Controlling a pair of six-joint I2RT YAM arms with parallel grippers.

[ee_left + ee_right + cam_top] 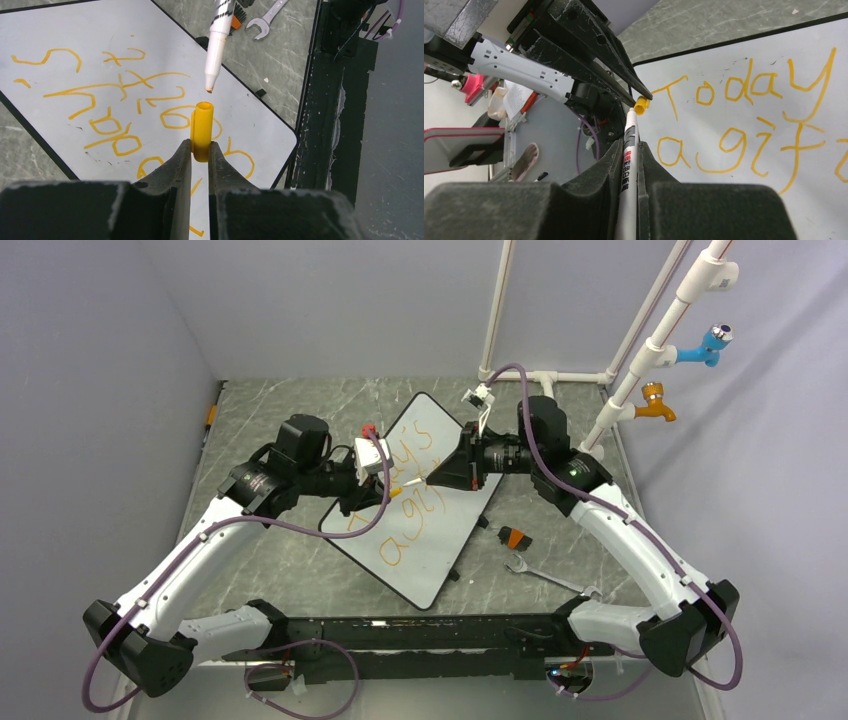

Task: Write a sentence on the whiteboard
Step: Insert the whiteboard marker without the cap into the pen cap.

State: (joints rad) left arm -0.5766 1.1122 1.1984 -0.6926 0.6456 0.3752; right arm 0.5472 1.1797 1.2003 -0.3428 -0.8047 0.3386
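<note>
1. Left tool (200,146) pinches a small yellow plastic marker cap (202,127).
2. Right tool (630,145) clamps a white marker pen (628,170), tip near the cap.
3. Orange handwritten sentence (415,510) covers the white black-rimmed whiteboard (422,585), lying mid-way across the grey bench (290,570).

Right gripper (630,147) is clamping a white marker (629,131), its tip poking out past the fingers, just beside the yellow cap (641,105) the left gripper (645,96) is pinching. Whiteboard (729,62) is lying below the fingers, with the sentence (744,120) showing "Today" over "a gif".

The table (290,570) holds whiteboard (452,530), wrench (545,575) — orange tool (514,537).
</note>
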